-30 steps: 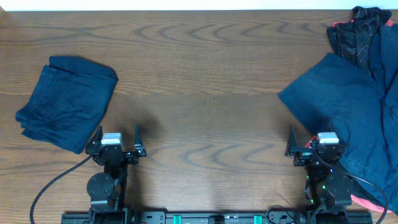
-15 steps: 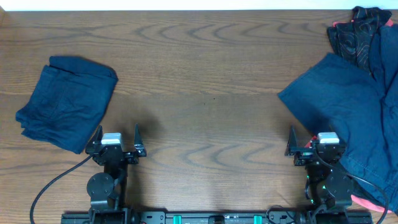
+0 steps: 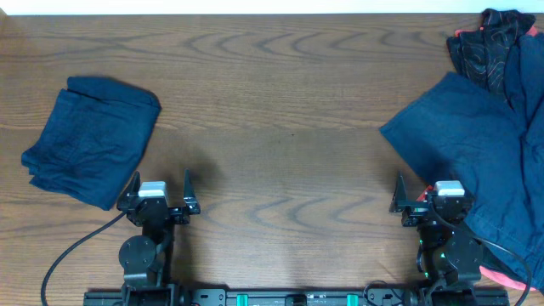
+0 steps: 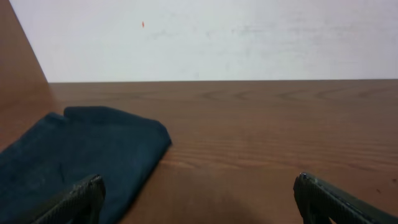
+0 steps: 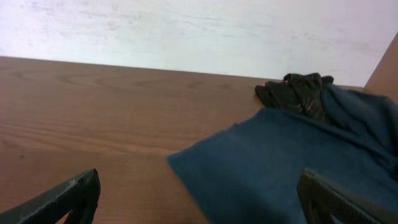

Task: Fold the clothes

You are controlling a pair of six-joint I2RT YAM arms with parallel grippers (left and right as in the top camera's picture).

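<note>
A folded dark blue garment (image 3: 89, 140) lies at the left of the table; it also shows in the left wrist view (image 4: 74, 155). A large unfolded dark blue garment (image 3: 476, 144) spreads at the right, seen in the right wrist view (image 5: 292, 162) too. A black garment with red trim (image 3: 489, 42) lies bunched at the far right corner, also in the right wrist view (image 5: 295, 90). My left gripper (image 3: 159, 192) is open and empty near the front edge, just right of the folded garment. My right gripper (image 3: 422, 197) is open and empty, with the blue cloth's edge under it.
The wooden table (image 3: 280, 127) stretches between the two garments. A white wall (image 4: 217, 37) stands behind the far edge. A pink-red strip (image 3: 501, 276) shows under the blue cloth at the front right.
</note>
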